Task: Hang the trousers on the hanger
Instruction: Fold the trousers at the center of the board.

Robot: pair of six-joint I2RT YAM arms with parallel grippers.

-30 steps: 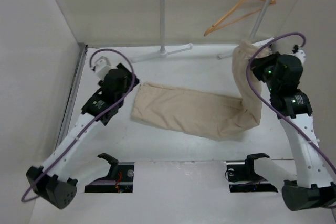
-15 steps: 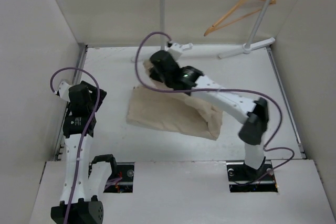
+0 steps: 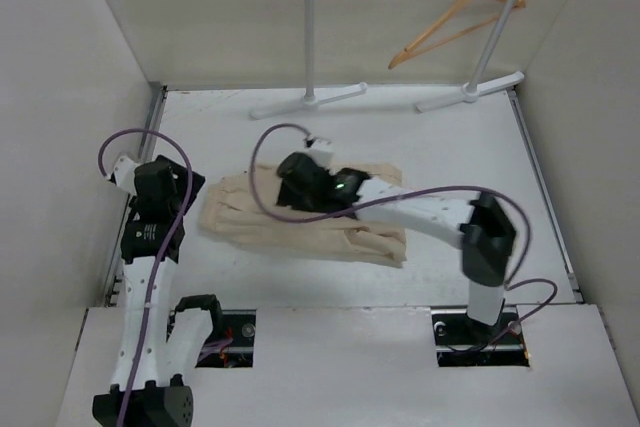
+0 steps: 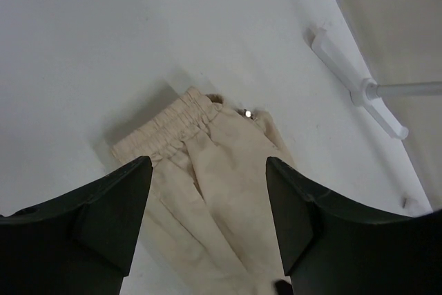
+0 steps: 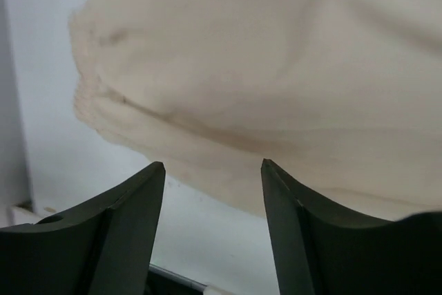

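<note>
Beige cotton trousers (image 3: pixel 235 215), folded on the table (image 3: pixel 450 147), well apart from the hanger (image 3: pixel 455 19) on the rack (image 3: pixel 310 37): soft, light, likely floppy; best pinched at the gathered waistband (image 4: pixel 176 126); left gripper (image 4: pixel 207 170) and right gripper (image 5: pixel 213 167) both spread, empty.

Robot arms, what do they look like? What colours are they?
Both the left arm and the right arm have white tube-shaped links with black joints. A purple cable loops beside each one. A tiny green light glows on the right arm. The jaws are dark and wedge-shaped.
</note>
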